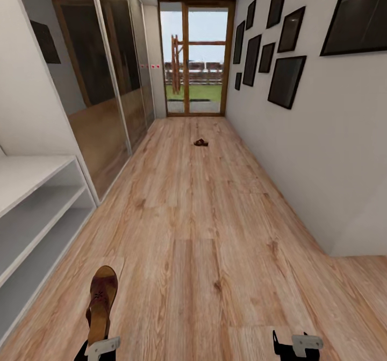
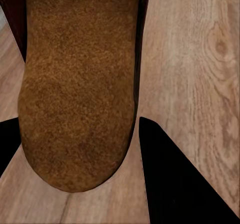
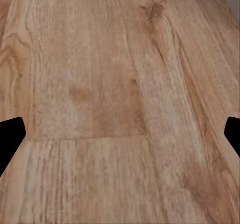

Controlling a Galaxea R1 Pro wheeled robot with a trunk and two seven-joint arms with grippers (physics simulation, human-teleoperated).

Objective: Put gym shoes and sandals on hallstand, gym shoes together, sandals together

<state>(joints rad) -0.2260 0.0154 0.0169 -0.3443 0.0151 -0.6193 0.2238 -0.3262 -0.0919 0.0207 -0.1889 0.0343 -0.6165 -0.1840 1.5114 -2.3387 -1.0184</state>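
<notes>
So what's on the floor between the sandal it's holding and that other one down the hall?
Just wood floor between the held sandal and far sandal, in the head view.

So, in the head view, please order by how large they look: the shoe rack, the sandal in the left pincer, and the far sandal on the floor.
1. Shoe rack.
2. Sandal held in the left pincer; it is near the camera, which enlarges it.
3. Far sandal; distance makes it tiny, so the true sizes may match.

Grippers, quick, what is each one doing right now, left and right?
Left gripper: jaws shut on a sandal, held out in front above the corridor floor.
Right gripper: jaws open, holding nothing.
</notes>
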